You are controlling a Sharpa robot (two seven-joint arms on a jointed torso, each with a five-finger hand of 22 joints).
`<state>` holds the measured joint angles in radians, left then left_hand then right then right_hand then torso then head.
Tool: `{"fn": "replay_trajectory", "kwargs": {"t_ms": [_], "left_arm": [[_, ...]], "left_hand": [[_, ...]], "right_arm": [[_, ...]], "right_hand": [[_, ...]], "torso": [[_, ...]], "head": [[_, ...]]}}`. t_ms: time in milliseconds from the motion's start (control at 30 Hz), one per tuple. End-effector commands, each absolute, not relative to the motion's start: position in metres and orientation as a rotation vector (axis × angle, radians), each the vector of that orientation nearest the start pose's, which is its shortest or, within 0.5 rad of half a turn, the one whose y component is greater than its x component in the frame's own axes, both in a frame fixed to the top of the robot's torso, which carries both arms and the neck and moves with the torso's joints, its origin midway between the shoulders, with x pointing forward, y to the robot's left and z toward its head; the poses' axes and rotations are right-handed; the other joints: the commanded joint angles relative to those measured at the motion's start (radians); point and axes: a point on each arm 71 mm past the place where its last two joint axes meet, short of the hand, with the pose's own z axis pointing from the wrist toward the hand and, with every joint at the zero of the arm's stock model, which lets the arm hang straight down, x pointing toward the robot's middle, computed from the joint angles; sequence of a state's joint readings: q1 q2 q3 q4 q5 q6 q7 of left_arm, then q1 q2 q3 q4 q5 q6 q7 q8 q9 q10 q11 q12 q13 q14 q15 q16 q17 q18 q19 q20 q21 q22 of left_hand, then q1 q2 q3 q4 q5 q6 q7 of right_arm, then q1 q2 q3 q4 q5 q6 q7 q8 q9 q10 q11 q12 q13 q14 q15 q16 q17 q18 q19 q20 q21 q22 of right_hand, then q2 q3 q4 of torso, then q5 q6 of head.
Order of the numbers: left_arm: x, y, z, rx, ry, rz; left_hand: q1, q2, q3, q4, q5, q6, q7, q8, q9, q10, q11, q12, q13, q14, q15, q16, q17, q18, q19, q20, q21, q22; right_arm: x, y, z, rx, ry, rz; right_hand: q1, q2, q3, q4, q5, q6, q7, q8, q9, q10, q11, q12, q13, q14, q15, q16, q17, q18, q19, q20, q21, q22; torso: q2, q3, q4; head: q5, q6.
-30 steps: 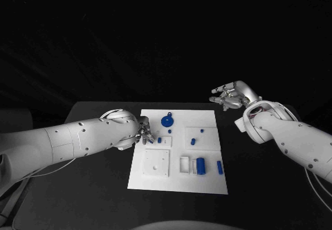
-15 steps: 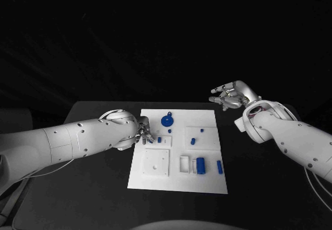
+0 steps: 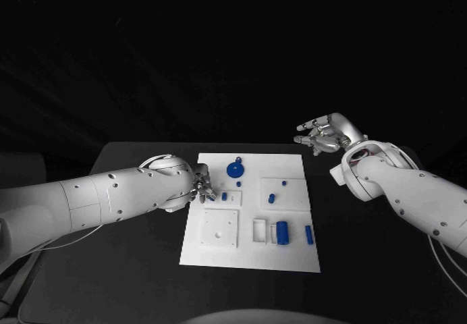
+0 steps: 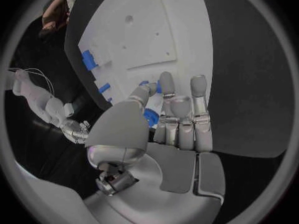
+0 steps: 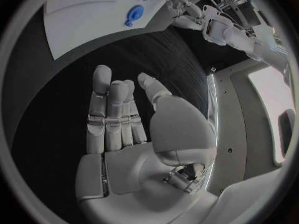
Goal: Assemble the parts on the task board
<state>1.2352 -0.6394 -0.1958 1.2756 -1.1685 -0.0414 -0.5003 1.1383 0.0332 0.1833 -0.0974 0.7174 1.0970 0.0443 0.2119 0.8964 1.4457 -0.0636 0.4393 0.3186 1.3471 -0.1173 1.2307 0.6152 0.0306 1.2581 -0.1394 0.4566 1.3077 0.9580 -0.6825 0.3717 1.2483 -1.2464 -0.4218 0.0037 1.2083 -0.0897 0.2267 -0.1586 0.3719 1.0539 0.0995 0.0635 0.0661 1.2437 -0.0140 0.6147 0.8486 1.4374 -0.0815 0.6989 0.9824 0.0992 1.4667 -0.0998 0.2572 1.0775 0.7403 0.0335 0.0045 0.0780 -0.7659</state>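
Note:
The white task board (image 3: 248,253) lies in the middle of the black table. My left hand (image 3: 200,187) sits at the board's left edge and pinches a small blue piece (image 3: 212,199) between thumb and fingertip just over the board; the left wrist view shows that piece (image 4: 151,86) at the fingertips. A blue peg (image 3: 224,196) stands right beside it. A round blue part (image 3: 237,169) lies toward the far side. My right hand (image 3: 326,135) hangs in the air beyond the board's far right corner, its fingers (image 5: 109,114) stretched out and its palm empty.
A blue cylinder (image 3: 282,233) lies in a recess near the board's front right, with a slim blue piece (image 3: 310,234) beside it. Two small blue pegs (image 3: 271,198) stand in a raised square block. A white square plate (image 3: 220,228) sits at the front left.

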Motion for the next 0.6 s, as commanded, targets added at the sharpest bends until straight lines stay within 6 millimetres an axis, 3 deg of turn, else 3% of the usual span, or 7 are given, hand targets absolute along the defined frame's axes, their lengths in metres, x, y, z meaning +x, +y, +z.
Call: {"fn": "replay_trajectory", "kwargs": {"t_ms": [33,600], "left_arm": [[0.5093,0.1966,-0.2634,-0.179,2.182,-0.237],[0.5082,0.1984,-0.2618,-0.265,2.154,-0.26]], "left_hand": [[0.001,0.0,0.093,-0.088,0.007,0.045,-0.041,0.005,0.001,-0.002,-0.003,0.0,-0.001,0.004,-0.002,0.0,0.003,0.002,0.0,0.001,0.004,0.018],[-0.004,-0.001,0.094,-0.091,0.013,0.047,-0.042,0.006,0.002,0.002,-0.004,-0.002,-0.003,0.007,-0.003,0.001,0.007,0.003,0.002,0.0,0.004,0.018]], "right_arm": [[0.5385,-0.2274,-0.1836,0.369,1.449,0.809],[0.5387,-0.2281,-0.1841,0.371,1.452,0.807]], "right_hand": [[-0.004,-0.005,-0.003,0.002,0.006,0.006,0.002,-0.001,-0.001,0.0,-0.001,0.003,0.001,0.005,0.003,0.002,0.001,0.008,0.033,0.003,0.003,0.001],[-0.002,-0.004,-0.004,0.001,0.007,0.006,0.002,-0.001,-0.001,0.0,-0.001,0.003,0.001,0.005,0.003,0.002,0.002,0.008,0.033,0.003,0.004,0.001]], "torso": [[0.0,0.0002,-0.0007],[0.0,-0.0001,-0.0001]], "head": [[0.001,0.001],[-0.001,0.0]]}}
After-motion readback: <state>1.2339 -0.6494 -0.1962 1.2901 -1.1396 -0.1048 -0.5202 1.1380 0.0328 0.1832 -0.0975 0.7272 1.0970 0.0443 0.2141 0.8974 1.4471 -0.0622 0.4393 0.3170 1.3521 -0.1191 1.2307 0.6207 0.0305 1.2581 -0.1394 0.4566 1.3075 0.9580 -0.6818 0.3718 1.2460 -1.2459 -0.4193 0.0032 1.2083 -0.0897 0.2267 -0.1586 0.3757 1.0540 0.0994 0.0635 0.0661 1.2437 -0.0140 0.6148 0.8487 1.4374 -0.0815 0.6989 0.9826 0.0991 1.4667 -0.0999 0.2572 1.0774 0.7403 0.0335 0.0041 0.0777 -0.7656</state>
